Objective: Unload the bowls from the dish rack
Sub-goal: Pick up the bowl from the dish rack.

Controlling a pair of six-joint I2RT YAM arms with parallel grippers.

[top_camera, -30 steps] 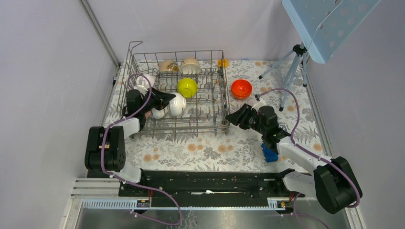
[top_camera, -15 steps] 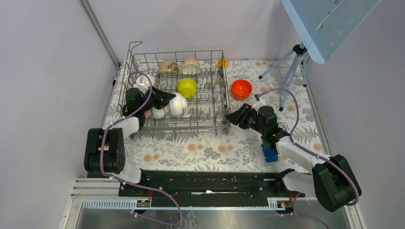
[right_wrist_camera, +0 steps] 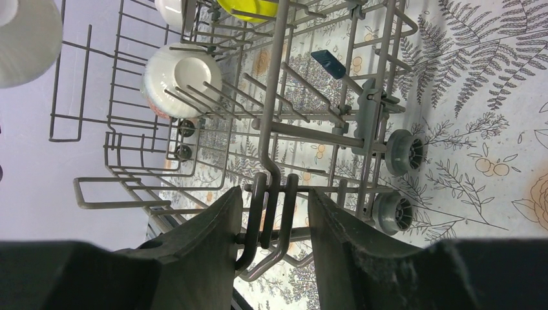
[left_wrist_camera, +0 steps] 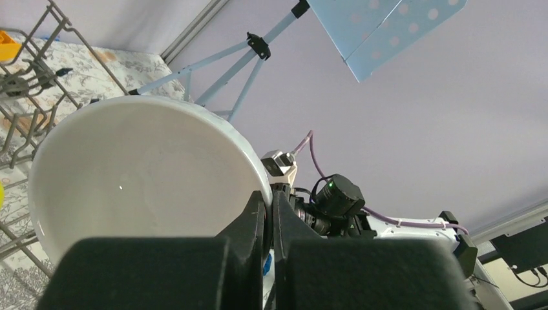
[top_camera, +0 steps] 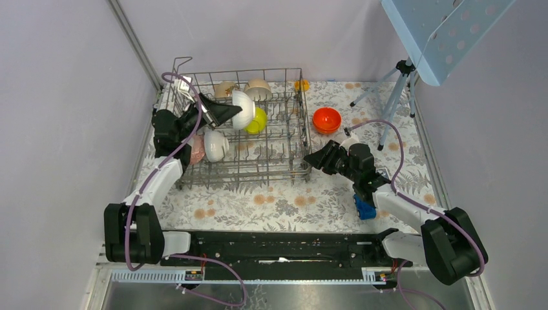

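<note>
Left arm has come up and back in the last second: the white bowl (top_camera: 243, 108) that sat low in the rack (top_camera: 304, 123) now hangs above the tines, over the back-middle part of the rack, tipped on edge. Left gripper (top_camera: 232, 112) pinches its rim. In the wrist view the fingers (left_wrist_camera: 249, 223) are pressed together on the rim, one inside and one outside, with the bowl's hollow facing the camera. Yellow-green bowl (top_camera: 260, 121) is in the rack just beside the held one and partly hidden by it. Other white bowl (top_camera: 215, 145) stands on the tines at the left, with the pink-speckled bowl (top_camera: 196, 150) against its left side. Two beige bowls (top_camera: 258, 89) sit in the back row. Orange bowl (top_camera: 326, 120) is out on the table (top_camera: 284, 203), right of the rack, mouth up. Right gripper (top_camera: 315, 158) hasn't moved: it is at the rack's near-right corner with its fingers spread. In its wrist view a front wire loop of the rack lies between them, but I can't tell whether they touch it. Blue car (top_camera: 364, 208) sits beside the right forearm.
</note>
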